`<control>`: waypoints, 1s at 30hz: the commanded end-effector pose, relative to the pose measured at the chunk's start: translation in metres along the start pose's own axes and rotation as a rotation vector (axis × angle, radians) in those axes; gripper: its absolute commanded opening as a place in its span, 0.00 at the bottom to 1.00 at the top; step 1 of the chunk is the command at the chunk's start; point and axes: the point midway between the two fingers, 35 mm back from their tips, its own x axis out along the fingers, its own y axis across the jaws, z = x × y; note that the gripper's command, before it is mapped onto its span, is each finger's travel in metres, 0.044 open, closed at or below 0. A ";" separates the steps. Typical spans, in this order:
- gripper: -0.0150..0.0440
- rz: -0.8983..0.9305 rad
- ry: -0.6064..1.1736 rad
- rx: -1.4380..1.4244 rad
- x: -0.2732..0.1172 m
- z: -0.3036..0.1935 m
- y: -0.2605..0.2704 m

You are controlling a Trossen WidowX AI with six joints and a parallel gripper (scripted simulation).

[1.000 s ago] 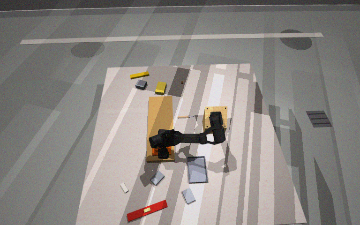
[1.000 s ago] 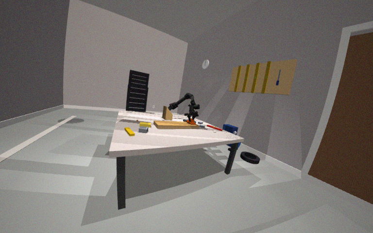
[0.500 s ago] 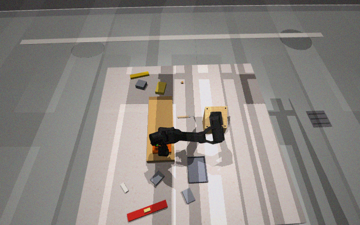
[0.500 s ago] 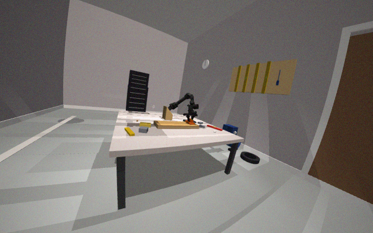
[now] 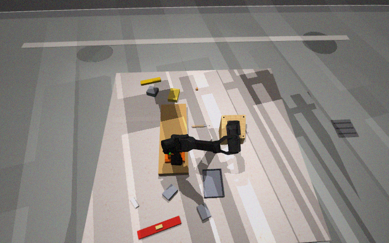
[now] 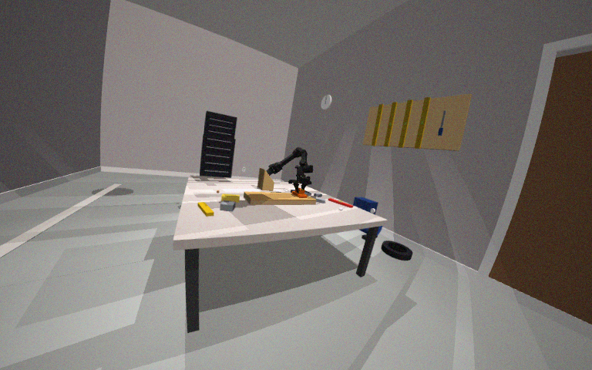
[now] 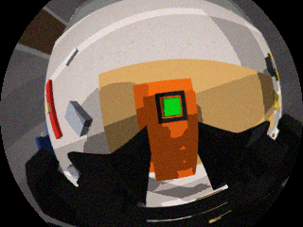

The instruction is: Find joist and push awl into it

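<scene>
The orange stud finder (image 5: 167, 159) (image 6: 300, 193) (image 7: 168, 147) sits on the wooden floor panel (image 5: 172, 126) (image 6: 279, 200) (image 7: 227, 82), near the panel's lower end in the top view. Its square window (image 7: 171, 107) is lit green in the wrist view. My gripper (image 7: 169, 125) is shut on the stud finder, one black finger at each side. The awl (image 5: 197, 126) lies on the table right of the panel, its metal tip pointing right. The dark-rimmed tray (image 5: 203, 183) lies right of the panel's lower end and holds nothing visible. The joist is hidden.
Below the panel in the top view are two grey blocks (image 5: 169, 192) (image 5: 203, 212), a white piece (image 5: 134, 202) and a red level (image 5: 171, 223). Above it are a yellow block (image 5: 173, 94), a dark grey block (image 5: 152, 91) and a yellow bar (image 5: 150, 81). A wooden stand (image 5: 224, 130) is under the arm's base.
</scene>
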 end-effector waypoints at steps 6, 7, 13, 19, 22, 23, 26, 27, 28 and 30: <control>0.25 -0.003 0.001 0.004 0.000 0.000 -0.017; 0.25 -0.003 0.001 0.004 0.000 0.000 -0.018; 0.25 -0.003 0.001 0.004 0.000 -0.001 -0.027; 0.25 -0.004 0.002 0.004 0.000 -0.001 -0.035; 0.25 -0.004 0.002 0.004 0.000 -0.001 -0.039; 0.25 -0.004 0.002 0.004 0.000 -0.001 -0.040; 0.25 -0.004 0.002 0.004 0.000 -0.001 -0.045; 0.25 -0.004 0.002 0.004 0.000 -0.001 -0.046; 0.25 -0.004 0.002 0.004 0.000 -0.001 -0.047; 0.25 -0.004 0.002 0.004 0.000 -0.001 -0.050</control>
